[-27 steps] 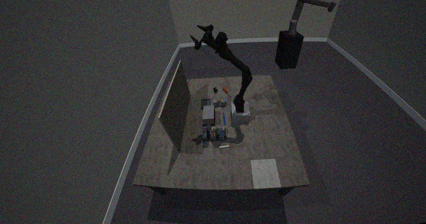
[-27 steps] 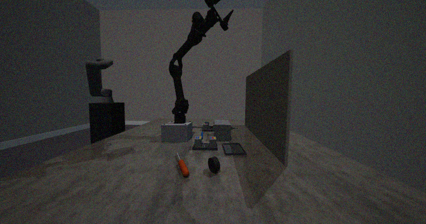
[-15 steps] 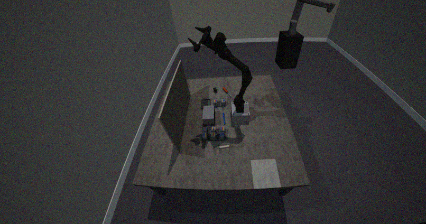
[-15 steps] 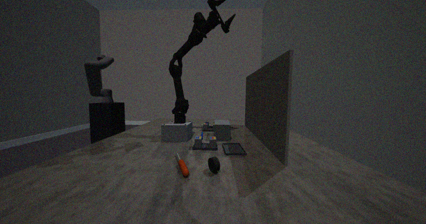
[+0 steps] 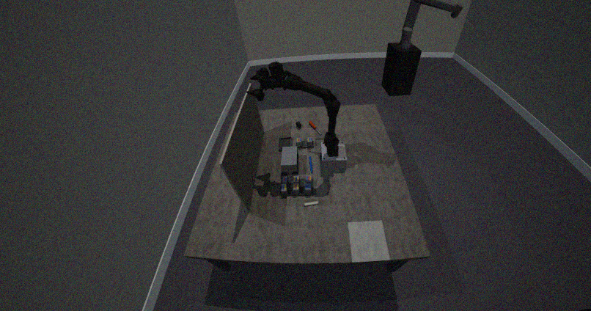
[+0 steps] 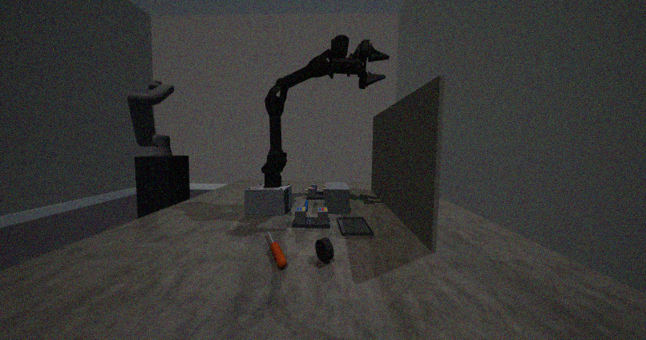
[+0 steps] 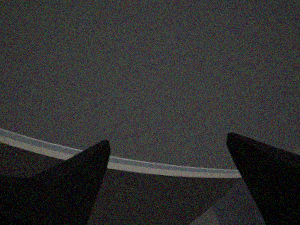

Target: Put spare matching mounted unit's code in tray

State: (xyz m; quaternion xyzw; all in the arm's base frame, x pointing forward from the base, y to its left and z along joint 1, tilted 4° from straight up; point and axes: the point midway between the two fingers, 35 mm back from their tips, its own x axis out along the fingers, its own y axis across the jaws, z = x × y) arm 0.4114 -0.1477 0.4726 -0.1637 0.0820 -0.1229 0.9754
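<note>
My gripper (image 5: 250, 84) (image 6: 385, 66) (image 7: 169, 143) is open and empty, high above the table near the top edge of the upright panel. The dark, shallow tray (image 5: 285, 138) (image 6: 357, 234) lies empty beside the grey block. Two small units with coloured labels (image 5: 298, 142) (image 5: 310, 142) (image 6: 300, 214) (image 6: 322, 214) stand on a dark base (image 6: 311, 225). More labelled units (image 5: 283, 186) (image 5: 295, 184) (image 5: 307, 184) stand in a row beyond the block. No printed code is readable, and I cannot tell which unit is the mounted one. The wrist view shows only wall, skirting and floor between the fingers.
The grey block (image 5: 289, 155) (image 6: 337, 197) stands between the unit groups. The tall panel (image 5: 243, 151) (image 6: 406, 156) borders them. A blue pen (image 5: 311, 164), an orange screwdriver (image 5: 311, 125) (image 6: 278, 254), a black wheel (image 5: 298, 125) (image 6: 324, 249), a pale stick (image 5: 311, 203) and a white sheet (image 5: 369, 240) lie around.
</note>
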